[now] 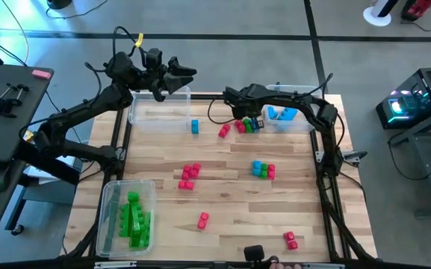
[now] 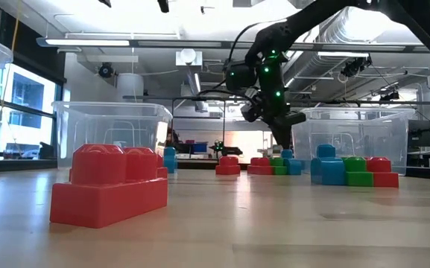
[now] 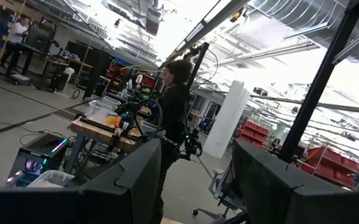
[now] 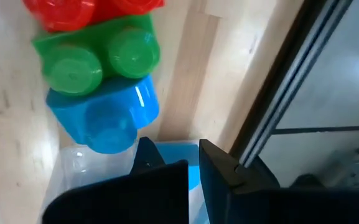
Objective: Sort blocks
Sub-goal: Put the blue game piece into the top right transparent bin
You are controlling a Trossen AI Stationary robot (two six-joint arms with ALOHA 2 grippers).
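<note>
A short row of joined blocks, red (image 4: 92, 12), green (image 4: 98, 56) and blue (image 4: 104, 118), lies on the wooden table at the far right (image 1: 249, 125). My right gripper (image 4: 195, 158) points steeply down, shut, with its tips at the blue end of the row, beside the corner of a clear bin (image 1: 293, 123) holding blue blocks (image 1: 281, 113). In the low view it hangs just behind these blocks (image 2: 283, 141). My left gripper (image 1: 184, 75) is raised above the far-left clear bin (image 1: 155, 112), open and holding nothing (image 3: 198, 180). My right gripper has its shut fingertips (image 4: 147, 149) right at the edge of the blue block's end (image 4: 139, 121), coming from above on a slant. I cannot tell whether they touch it. The row lies flat on the table.
Loose blocks lie about: one blue (image 1: 194, 127), red ones (image 1: 189, 175) (image 1: 202, 219) (image 1: 290, 239) (image 1: 223, 131), and a mixed blue, green and red cluster (image 1: 263, 170). A clear bin with green blocks (image 1: 134, 220) stands near left. A black frame (image 1: 327, 172) edges the table.
</note>
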